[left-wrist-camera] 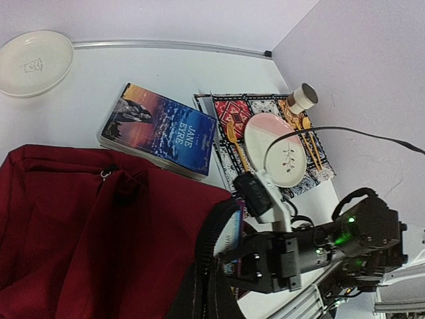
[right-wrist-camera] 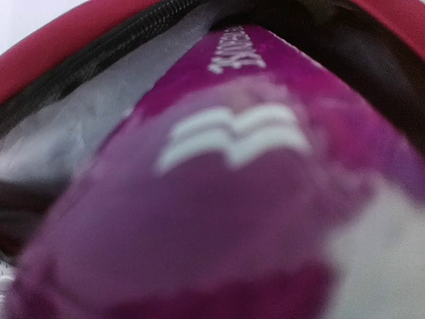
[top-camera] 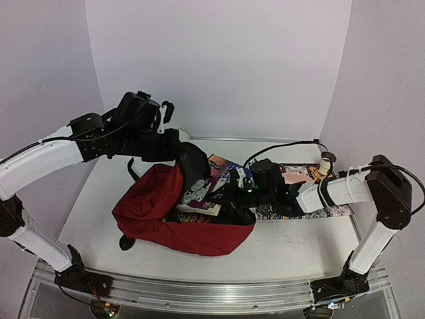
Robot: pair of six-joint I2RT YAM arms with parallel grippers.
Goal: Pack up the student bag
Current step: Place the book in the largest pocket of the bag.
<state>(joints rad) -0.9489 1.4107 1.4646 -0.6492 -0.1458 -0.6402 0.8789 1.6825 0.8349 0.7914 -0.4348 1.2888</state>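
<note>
Looking at the table (top-camera: pixel 292 246) first: the bag (top-camera: pixel 166 222) lies on its side left of centre, with its mouth facing the robot's right. The left arm (top-camera: pixel 46 159) reaches over it from above. Its jaws are pressed together on the black edge at the top of the mouth, holding it up so the opening gapes.

The right arm (top-camera: pixel 332 189) comes in low from the right, jaws pinching a purple book (top-camera: pixel 199 193). The book's front end is already between the bag's edges. The right wrist view is basically all purple cover, with the zip (right-wrist-camera: pixel 99 50) and grey lining (right-wrist-camera: pixel 80 133) around it.

What matters here is that the mouth lies straight ahead of the right jaws, toward the robot's left, and the book's long axis looks to point along that same line. The right arm is nearer the mouth; the left is just the prop.

My guess is the next bit needs a straight push leftward along the table, then a release. The soft lower lip might bunch up.

Jane Eyre (left-wrist-camera: pixel 163 129) lies on the table just beyond the bag, not packed yet.
</note>
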